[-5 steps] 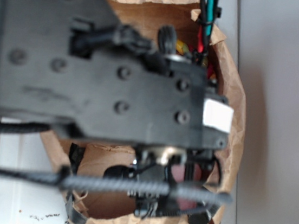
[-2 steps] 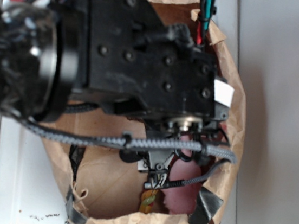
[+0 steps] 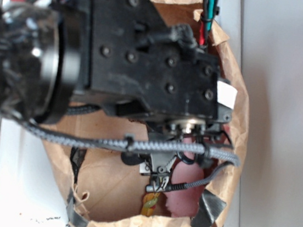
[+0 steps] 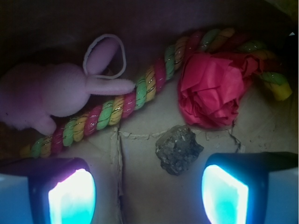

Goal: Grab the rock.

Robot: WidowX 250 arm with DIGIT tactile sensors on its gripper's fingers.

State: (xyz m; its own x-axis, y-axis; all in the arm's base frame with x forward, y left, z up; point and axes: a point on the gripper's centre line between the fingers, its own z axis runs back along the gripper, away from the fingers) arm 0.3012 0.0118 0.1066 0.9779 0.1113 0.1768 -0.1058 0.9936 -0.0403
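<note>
Arm reaching across exterior view from left, black housing filling most of upper frame, blurred near lens at far left. Wrist pointing downward. Braided grey cable running across below housing. Gripper showing in wrist view with jaws standing wide apart, nothing between them; left pad and right pad glowing cyan at bottom corners. In exterior view gripper tips mostly hidden under wrist.

rock between spread fingers, untouched | red flower just above | bunny on rope
</note>
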